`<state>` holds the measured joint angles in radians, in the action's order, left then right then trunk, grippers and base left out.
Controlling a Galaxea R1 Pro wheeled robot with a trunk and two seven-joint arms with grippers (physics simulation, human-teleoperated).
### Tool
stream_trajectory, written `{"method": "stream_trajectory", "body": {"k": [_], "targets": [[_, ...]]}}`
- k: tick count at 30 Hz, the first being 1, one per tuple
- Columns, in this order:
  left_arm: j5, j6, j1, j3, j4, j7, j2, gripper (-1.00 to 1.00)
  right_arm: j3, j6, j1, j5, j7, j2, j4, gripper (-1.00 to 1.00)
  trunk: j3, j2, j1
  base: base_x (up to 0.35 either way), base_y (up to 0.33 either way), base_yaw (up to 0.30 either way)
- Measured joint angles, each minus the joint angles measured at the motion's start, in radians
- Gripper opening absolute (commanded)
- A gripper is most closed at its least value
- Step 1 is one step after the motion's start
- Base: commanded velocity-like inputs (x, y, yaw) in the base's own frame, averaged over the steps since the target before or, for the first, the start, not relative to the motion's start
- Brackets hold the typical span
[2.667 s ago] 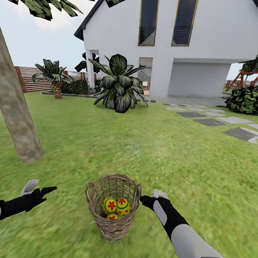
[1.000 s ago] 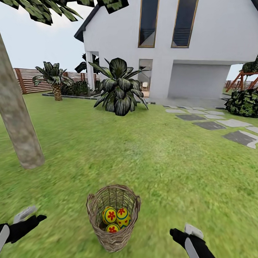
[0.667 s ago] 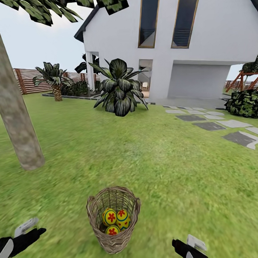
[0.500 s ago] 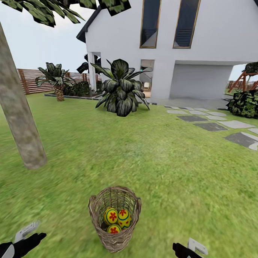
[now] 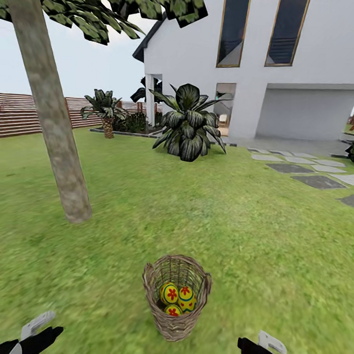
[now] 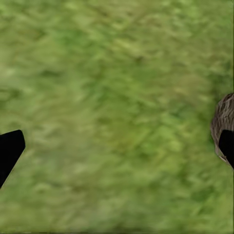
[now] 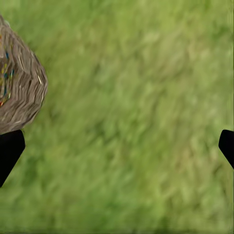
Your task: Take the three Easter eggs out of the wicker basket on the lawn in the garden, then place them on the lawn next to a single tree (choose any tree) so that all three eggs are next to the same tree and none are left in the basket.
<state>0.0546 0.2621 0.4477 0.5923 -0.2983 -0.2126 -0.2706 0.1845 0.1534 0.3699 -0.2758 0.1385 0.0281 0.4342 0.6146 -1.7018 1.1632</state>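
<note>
The wicker basket (image 5: 176,321) stands upright on the lawn (image 5: 246,236), just ahead of me. Inside it lie the three Easter eggs, yellow with red flowers (image 5: 169,292) (image 5: 186,297) (image 5: 172,310). The tree (image 5: 58,136) with its grey-brown trunk rises from the grass to the far left of the basket. My left gripper (image 5: 42,330) hangs low at the left and is open (image 6: 117,148), with the basket's wall (image 6: 222,124) beside one fingertip. My right gripper (image 5: 261,346) sits low at the right, also open (image 7: 117,148), with the basket (image 7: 19,92) off to one side. Both hold nothing.
A white gabled house (image 5: 264,57) stands at the back, with a large dark-leaved shrub (image 5: 188,121) in front of it. Grey stepping stones (image 5: 306,175) cross the grass at the right. A short palm (image 5: 105,112) and a slatted wooden fence (image 5: 25,113) line the far left.
The camera has turned left, so the whole scene has slid to the right. Both arms have drawn back from the basket's sides down to the picture's lower edge.
</note>
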Motion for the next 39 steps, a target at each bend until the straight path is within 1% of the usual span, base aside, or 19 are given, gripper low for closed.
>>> {"method": "stream_trajectory", "body": {"k": [5, 16, 24, 29, 39], "targets": [[-0.005, 0.000, 0.000, -0.002, 0.001, 0.028, 0.000, 1.00, 0.000, -0.001, 0.000, 0.001, -0.001, 0.011, -0.026, 1.00, -0.016, 0.035, -0.019, 0.000, 0.000, 0.105], [-0.006, 0.000, 0.000, -0.003, 0.001, 0.032, 0.000, 1.00, -0.001, -0.002, 0.000, 0.004, -0.007, 0.013, -0.033, 1.00, -0.050, 0.112, -0.061, 0.000, 0.000, -0.038], [-0.006, 0.000, 0.001, -0.003, 0.001, 0.031, 0.002, 1.00, 0.000, -0.001, 0.000, -0.004, -0.007, 0.013, -0.033, 1.00, -0.075, 0.168, -0.092, 0.000, 0.000, -0.008], [-0.006, 0.000, 0.000, -0.003, 0.001, 0.031, 0.002, 1.00, 0.000, 0.000, -0.001, -0.003, -0.007, 0.013, -0.033, 1.00, -0.091, 0.203, -0.111, 0.000, 0.000, -0.189], [-0.006, 0.002, 0.001, -0.003, 0.001, 0.031, 0.001, 1.00, 0.000, 0.000, -0.001, -0.001, -0.007, 0.013, -0.033, 1.00, -0.122, 0.273, -0.150, 0.000, 0.000, -0.273]]}}
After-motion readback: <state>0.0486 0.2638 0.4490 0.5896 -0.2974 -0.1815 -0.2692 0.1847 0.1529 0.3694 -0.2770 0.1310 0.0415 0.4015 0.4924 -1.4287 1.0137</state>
